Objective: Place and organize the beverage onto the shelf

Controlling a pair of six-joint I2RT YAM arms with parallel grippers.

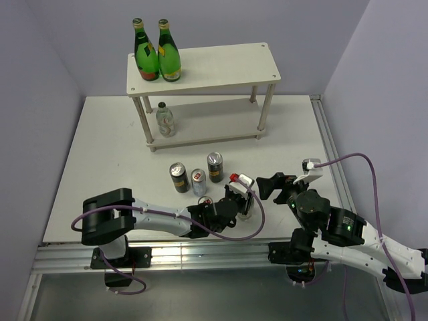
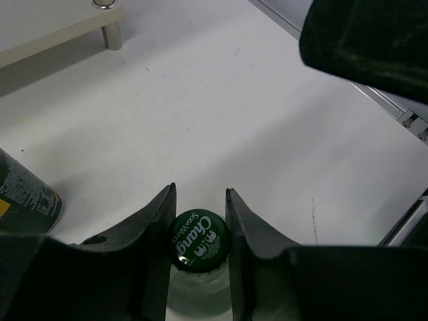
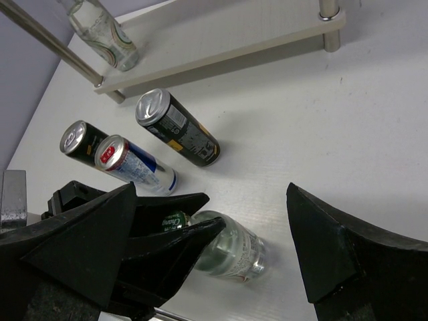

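Fingers [image 2: 157,221] of the left gripper [image 2: 200,198] sit pinched on either side of the green cap [image 2: 198,241] of a clear bottle [image 3: 231,253], with no gap showing between pad and cap, so the gripper is closed on the bottle's top. That bottle stands on the table [image 1: 100,154] near the front edge, just right of the two black cans [image 1: 178,178] and the silver can [image 1: 198,181], and well apart from the shelf [image 1: 221,63]. A second bottle [image 1: 165,119] already stands on the lower board, and two tall green bottles [image 1: 158,50] occupy the left of the top board. The right gripper [image 3: 210,190] hovers beside the held bottle with its jaws spread wide and nothing between them. The bottle looks like glass full of liquid: probably heavy for its size, rigid, smooth-walled and breakable if dropped. A hold on the cap alone is narrow and high, so the body may swing or tilt when lifted. The crimped edge gives some bite, but a grip just under the cap, around the neck, would likely be surer. Moving slowly and setting it down flat seems wise.
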